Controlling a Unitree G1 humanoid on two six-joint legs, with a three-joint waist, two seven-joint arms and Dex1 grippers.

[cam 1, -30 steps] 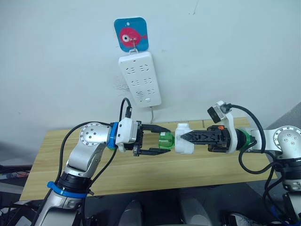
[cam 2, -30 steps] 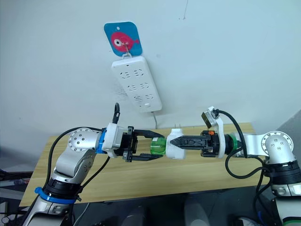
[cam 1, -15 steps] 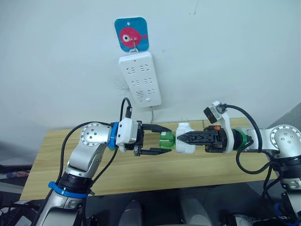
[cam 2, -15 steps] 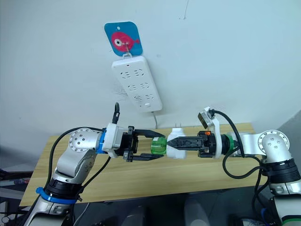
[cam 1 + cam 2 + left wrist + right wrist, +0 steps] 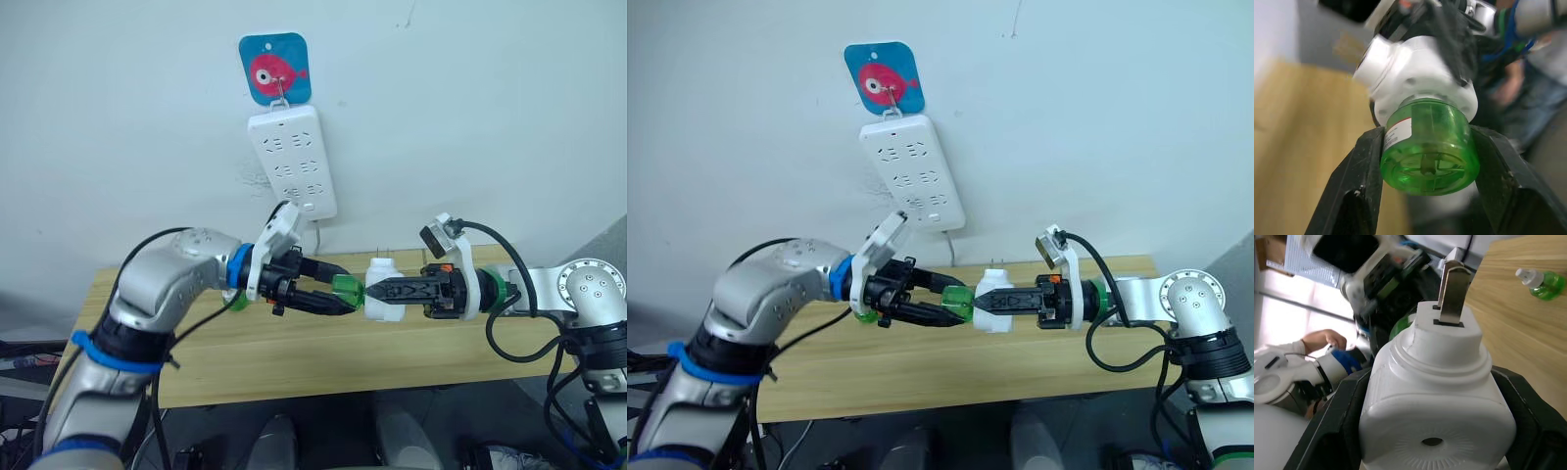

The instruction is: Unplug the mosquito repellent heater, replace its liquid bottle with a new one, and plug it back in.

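The white mosquito repellent heater [image 5: 380, 295] hangs in the air above the wooden table [image 5: 294, 357], and my right gripper [image 5: 372, 291] is shut on its body. Its metal prongs [image 5: 1451, 294] point up, away from the fingers. A green liquid bottle [image 5: 344, 290] sticks out of the heater's left end. My left gripper [image 5: 343, 294] is shut on that bottle, one black finger [image 5: 1367, 169] pressing each side of it [image 5: 1427, 147]. The two grippers meet tip to tip. Another green bottle [image 5: 1543, 284] with a white cap stands on the table.
A long white power strip [image 5: 292, 161] hangs on the wall under a blue card with a pink fish [image 5: 274, 69], above and behind the grippers. Its cord [image 5: 316, 235] drops behind the table. The table's front edge [image 5: 323, 387] runs below both arms.
My left arm has rolled its wrist and raised its elbow while keeping hold of the green bottle. The right gripper with the heater has edged slightly left.
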